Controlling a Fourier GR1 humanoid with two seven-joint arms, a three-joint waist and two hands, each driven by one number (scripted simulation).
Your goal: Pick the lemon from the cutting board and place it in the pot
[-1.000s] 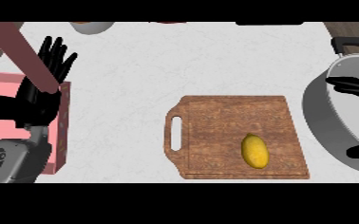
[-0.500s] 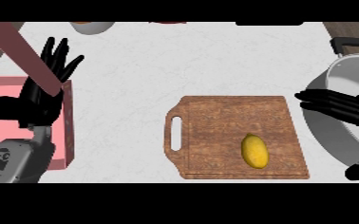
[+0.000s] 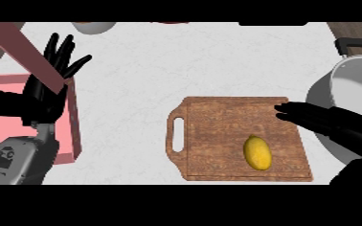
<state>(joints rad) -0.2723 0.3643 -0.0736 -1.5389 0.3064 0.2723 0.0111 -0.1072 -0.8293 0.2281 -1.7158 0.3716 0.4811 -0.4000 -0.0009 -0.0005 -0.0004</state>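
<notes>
The yellow oval lemon (image 3: pixel 257 152) lies on the brown wooden cutting board (image 3: pixel 226 124), toward the board's near right part, its long axis running roughly near to far, untouched and apart from both hands. The cutting board is rectangular with rounded corners and a slotted handle at its left end, and it sits flat on the pale grey speckled tabletop (image 3: pixel 205 62). At the lower left a grey forearm (image 3: pixel 21 158) comes in from the view's near edge. Beside it stands a pink box-like tray (image 3: pixel 69 124) with a raised wall. Over the board's far right corner the black right hand (image 3: pixel 322 119) reaches in from the right edge, its fingers stretched out fairly straight and close together, pointing left and holding nothing; the fingertips (image 3: pixel 281 108) lie above the board's far right corner, near the lemon but clear of it. Just behind and to the right of that hand, the grey metal pot (image 3: pixel 339 84) shows partly at the right edge, just beside the board. At the left, the black left hand (image 3: pixel 50 84) rests open over the pink tray, fingers spread and pointing away. At the far edge, a pale round bowl (image 3: pixel 94 27) is partly cut off
</notes>
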